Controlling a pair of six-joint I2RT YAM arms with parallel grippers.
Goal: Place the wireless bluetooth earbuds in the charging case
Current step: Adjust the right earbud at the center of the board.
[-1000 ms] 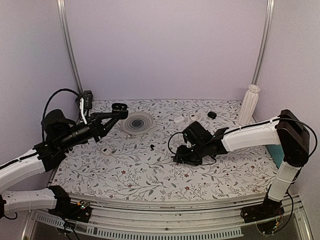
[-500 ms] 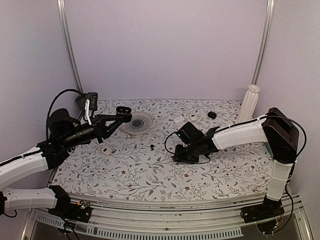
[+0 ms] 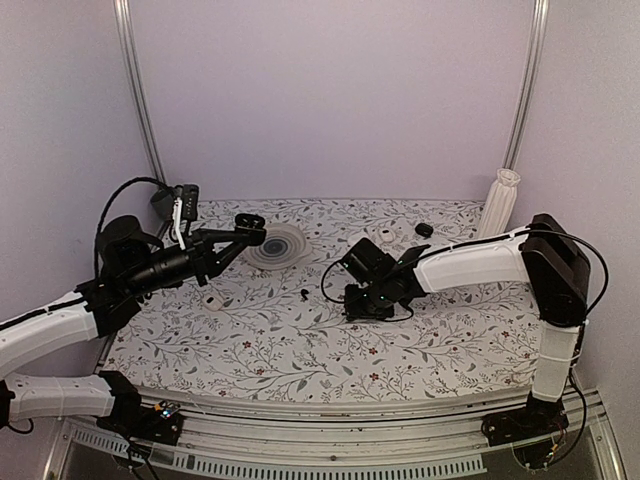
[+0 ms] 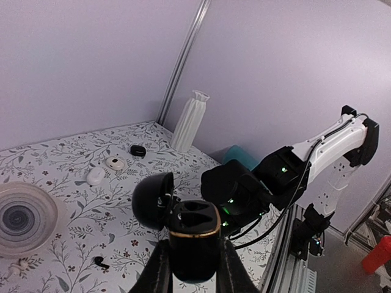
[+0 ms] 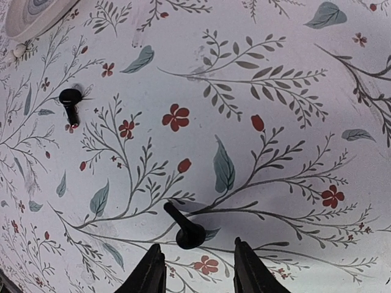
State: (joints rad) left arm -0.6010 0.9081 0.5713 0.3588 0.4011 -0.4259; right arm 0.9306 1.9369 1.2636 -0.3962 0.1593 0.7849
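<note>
Pick step. Right end effector (image 5: 198, 268) released, straddling tiny black earbud (image 5: 185, 231), bottom centre of right wrist view. Left end effector (image 4: 194, 264) grasping open glossy black charging case (image 4: 192, 235). Next: pinch, lift, align over socket.

On my feed the table (image 5: 183, 55) is white, printed with grey-green leafy sprigs and small red flowers, and the earbuds (image 5: 186, 232) on it are plain black. The charging case (image 4: 193, 241) is glossy black with a thin gold band at its rim. Near the table's far edge the plate (image 3: 277, 246) is pale with dark concentric rings; the ribbed vase (image 3: 499, 207) at the far right corner is white.
</note>
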